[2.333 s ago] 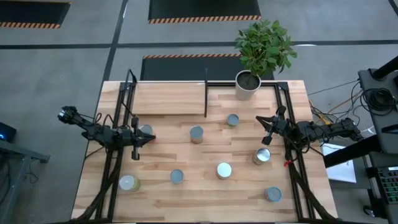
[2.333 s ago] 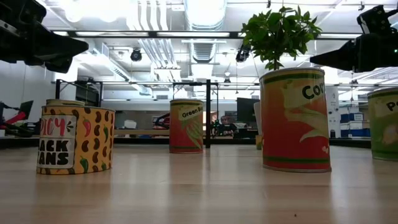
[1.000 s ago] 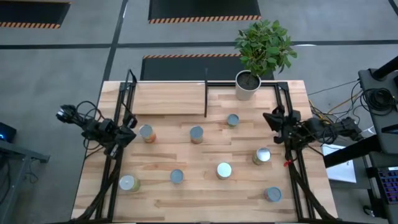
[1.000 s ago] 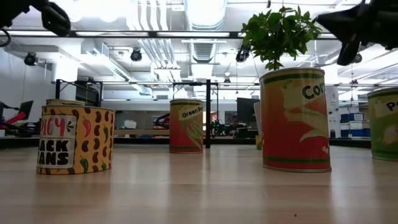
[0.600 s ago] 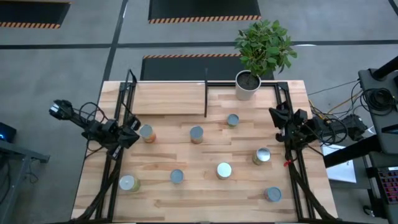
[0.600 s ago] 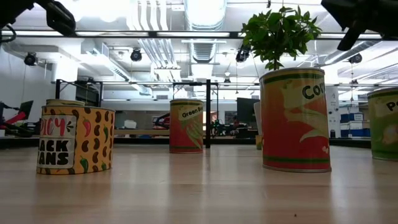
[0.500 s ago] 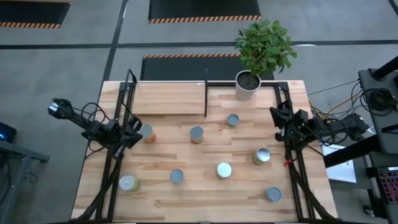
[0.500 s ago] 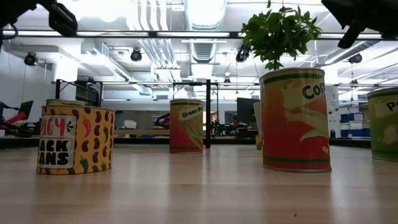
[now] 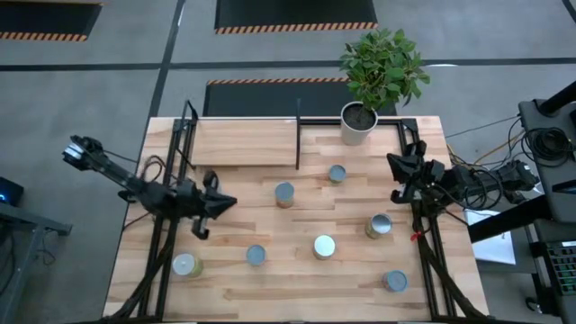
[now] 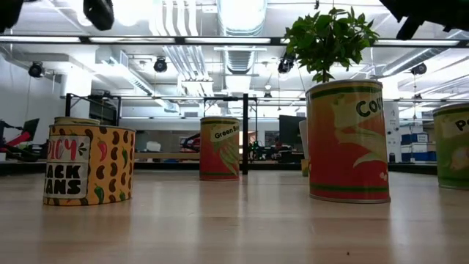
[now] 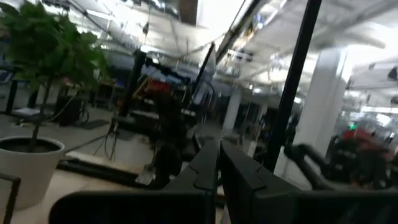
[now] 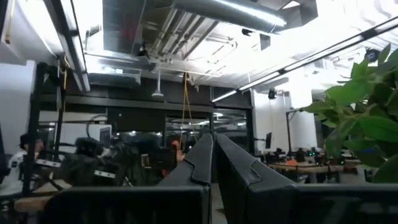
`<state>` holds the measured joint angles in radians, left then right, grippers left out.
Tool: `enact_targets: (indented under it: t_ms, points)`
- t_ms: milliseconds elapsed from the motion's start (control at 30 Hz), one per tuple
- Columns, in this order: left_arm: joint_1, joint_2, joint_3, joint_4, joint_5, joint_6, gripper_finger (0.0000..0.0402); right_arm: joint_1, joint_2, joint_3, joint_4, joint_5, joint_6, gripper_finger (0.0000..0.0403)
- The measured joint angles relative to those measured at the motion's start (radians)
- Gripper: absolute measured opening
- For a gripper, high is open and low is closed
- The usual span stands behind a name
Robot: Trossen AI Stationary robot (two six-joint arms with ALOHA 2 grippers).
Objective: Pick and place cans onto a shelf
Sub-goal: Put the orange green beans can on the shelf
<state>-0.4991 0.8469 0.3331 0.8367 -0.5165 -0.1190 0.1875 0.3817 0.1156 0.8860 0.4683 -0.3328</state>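
Dark fingers of the left gripper (image 9: 216, 203), pressed together and holding nothing, now sit over the table at centre-left of the high view, covering the spot where the upper-left can showed half a second ago. At that earlier moment the gripper sat back at the left frame rail with that can visible just beside it; the arm has since extended rightward over it. Judgement: the left arm is passing over this can, and the fingers must spread before any pick.

The right gripper (image 9: 400, 176), also pressed together and empty, stays at the right frame rail in the upper right of the table, little changed from the earlier frame.

The cans are all on the tabletop, none on the shelf (image 9: 243, 142), which lies at the upper middle of the high view:
- centre can (image 9: 284, 193)
- upper-centre can (image 9: 337, 173)
- right can (image 9: 379, 225)
- pale-topped can (image 9: 324, 246)
- lower-centre can (image 9: 256, 256)
- lower-left can (image 9: 185, 265)
- lower-right can (image 9: 393, 282)

The plant pot (image 9: 358, 123) stands at the shelf's right end. Judgement: the task has barely begun.
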Motion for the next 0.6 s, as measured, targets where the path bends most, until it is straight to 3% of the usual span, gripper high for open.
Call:
enact_targets:
  t_ms: [133, 333, 500, 600]
  points:
    - [0.014, 0.122, 0.133, -0.180, -0.046, -0.022, 0.0000, 0.000, -0.001, -0.001, -0.066, 0.000, 0.036, 0.0009]
    - [0.075, 0.291, 0.369, -0.612, -0.060, -0.078, 0.0000, 0.000, 0.000, -0.001, -0.155, 0.000, 0.083, 0.0009]
    - [0.117, 0.414, 0.534, -0.953, -0.009, -0.128, 0.0000, 0.000, 0.000, 0.004, -0.158, 0.003, 0.031, 0.0009]
    - [0.118, 0.477, 0.575, -1.017, 0.042, -0.137, 0.0000, 0.000, 0.000, 0.029, -0.156, 0.002, 0.007, 0.0009]
